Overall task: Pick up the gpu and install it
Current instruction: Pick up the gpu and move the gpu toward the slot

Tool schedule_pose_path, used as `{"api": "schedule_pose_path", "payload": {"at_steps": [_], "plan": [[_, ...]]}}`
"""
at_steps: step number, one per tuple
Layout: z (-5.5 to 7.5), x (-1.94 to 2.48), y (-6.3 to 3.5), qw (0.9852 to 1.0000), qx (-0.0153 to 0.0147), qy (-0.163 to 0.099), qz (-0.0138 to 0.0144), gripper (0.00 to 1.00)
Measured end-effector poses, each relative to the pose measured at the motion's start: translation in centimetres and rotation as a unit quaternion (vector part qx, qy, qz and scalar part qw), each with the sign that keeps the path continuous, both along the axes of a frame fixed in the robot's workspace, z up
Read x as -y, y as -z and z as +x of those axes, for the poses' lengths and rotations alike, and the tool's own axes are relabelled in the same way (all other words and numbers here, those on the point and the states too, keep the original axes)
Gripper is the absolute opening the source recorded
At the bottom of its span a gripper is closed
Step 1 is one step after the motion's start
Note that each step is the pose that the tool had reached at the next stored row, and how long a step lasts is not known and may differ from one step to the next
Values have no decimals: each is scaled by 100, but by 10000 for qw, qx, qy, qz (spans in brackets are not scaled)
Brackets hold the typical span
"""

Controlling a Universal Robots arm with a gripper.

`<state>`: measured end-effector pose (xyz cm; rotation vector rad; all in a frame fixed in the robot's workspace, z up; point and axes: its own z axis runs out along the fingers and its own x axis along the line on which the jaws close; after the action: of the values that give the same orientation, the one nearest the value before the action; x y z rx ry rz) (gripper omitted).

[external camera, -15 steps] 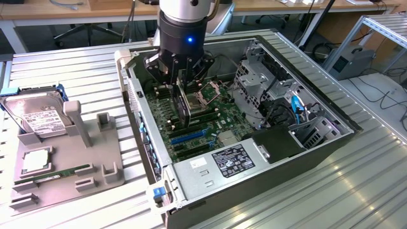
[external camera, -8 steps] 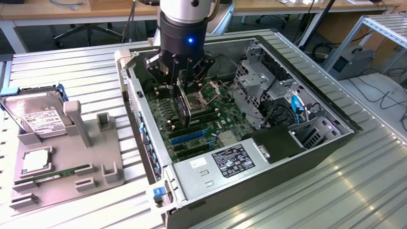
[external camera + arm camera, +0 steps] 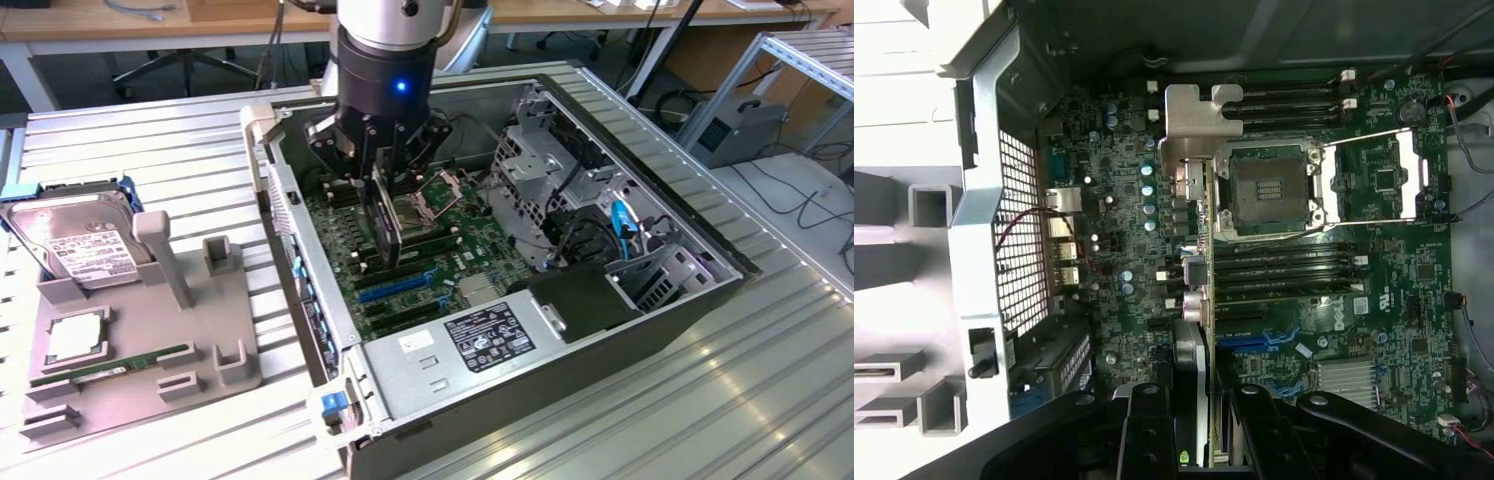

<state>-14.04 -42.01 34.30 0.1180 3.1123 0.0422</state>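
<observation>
Robotics lab: open PC tower on slatted alu. bench, w/ desks, office chair & floor cables beyond.

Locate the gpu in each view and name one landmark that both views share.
Exterior view: the gpu hangs edge-on from the claw, just above the motherboard.
Wrist view: the gpu runs edge-on from the claw out to its silver bracket, beside the CPU socket.
Shared landmark: the open CPU socket, next to the card in both.

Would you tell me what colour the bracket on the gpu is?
Silver; the bracket of the gpu shows best in the wrist view.
</observation>
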Motion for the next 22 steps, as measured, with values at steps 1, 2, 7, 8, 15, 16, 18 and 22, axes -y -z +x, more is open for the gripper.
{"api": "schedule_pose_path", "payload": {"at_steps": [1,2,7,8,15,16,18,22], "plan": [[2,0,2,10000,0,0,0,27],[4,0,4,10000,0,0,0,27],[15,0,13,10000,0,0,0,27],[18,0,16,10000,0,0,0,27],[33,0,31,10000,0,0,0,27],[35,0,32,10000,0,0,0,27],[38,0,36,10000,0,0,0,27],[44,0,42,10000,0,0,0,27]]}}
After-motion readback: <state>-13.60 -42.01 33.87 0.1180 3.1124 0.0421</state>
